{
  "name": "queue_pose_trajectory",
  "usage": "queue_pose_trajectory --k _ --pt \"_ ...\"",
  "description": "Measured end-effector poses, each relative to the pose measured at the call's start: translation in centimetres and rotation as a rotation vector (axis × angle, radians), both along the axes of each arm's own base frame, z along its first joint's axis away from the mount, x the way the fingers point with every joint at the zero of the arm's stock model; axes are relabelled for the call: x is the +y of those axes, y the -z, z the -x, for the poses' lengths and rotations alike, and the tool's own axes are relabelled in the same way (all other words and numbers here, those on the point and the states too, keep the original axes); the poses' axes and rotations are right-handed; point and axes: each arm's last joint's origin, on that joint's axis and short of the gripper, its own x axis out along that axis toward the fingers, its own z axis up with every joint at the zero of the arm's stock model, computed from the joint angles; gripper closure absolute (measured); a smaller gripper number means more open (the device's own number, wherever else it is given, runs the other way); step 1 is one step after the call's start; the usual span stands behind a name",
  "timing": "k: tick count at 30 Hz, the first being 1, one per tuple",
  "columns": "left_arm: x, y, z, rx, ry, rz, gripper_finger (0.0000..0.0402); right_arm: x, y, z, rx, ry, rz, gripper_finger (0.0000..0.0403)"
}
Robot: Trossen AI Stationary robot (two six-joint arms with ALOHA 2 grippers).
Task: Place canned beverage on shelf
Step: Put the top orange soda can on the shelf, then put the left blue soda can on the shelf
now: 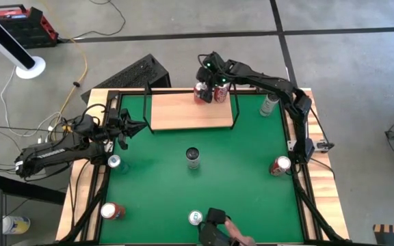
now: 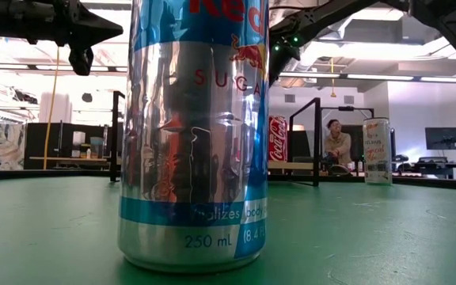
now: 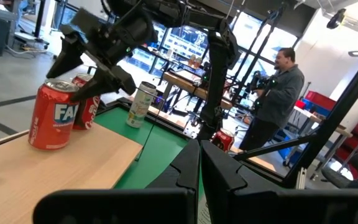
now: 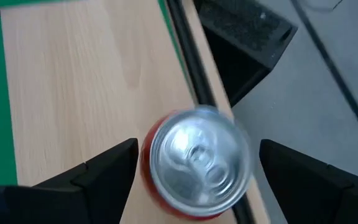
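Note:
The shelf (image 1: pixel 190 111), a light-wood board with a black wire frame, lies on the green mat at the far middle. Two red cans stand upright on their bases at its far right corner: an orange-red one (image 1: pixel 201 92) (image 3: pixel 53 116) and a Coca-Cola can (image 1: pixel 219 93) (image 3: pixel 87 106) beside it. My right gripper (image 1: pixel 211 79) (image 4: pixel 197 168) hangs open above the orange-red can (image 4: pixel 197 163). One finger (image 4: pixel 114 165) stands on each side of it, with a thin gap at both. My left gripper (image 1: pixel 139 126) (image 3: pixel 199 163) waits shut over the mat's left side, holding nothing.
Loose cans stand on the mat: a dark one at the centre (image 1: pixel 193 158), one at the left (image 1: pixel 114 162), a red one near left (image 1: pixel 112 211), a Red Bull can at the near edge (image 1: pixel 195 218), a red one right (image 1: pixel 280 166), a white one far right (image 1: pixel 269 104). A person's hand (image 1: pixel 232 234) shows at the near edge.

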Motion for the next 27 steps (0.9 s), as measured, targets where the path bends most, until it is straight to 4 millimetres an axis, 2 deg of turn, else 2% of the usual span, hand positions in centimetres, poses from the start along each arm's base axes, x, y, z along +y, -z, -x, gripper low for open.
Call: queue_pose_trajectory --k 5,9,13,21,27 --pt "0.0 0.0 0.0 0.0 0.008 -0.002 0.0401 0.0 -1.7 -0.2 -0.029 -0.007 0.03 0.0042" --pt "0.0 0.0 0.0 -0.001 0.009 0.0 0.0401 0.2 -4.0 0.0 -0.04 -0.01 0.04 0.0042" --pt "-0.1 -0.1 0.0 -0.012 0.03 0.005 0.0401 1.3 -6.9 0.5 -0.023 -0.022 0.024 0.0042" --pt "-0.3 -0.1 -0.1 -0.006 0.113 0.025 0.0401 6.7 -11.6 1.6 0.077 -0.089 -0.072 0.0042" --pt "-0.5 0.1 -0.2 0.02 0.181 0.02 0.0401 11.8 -12.9 4.4 0.217 -0.109 -0.209 0.0044"
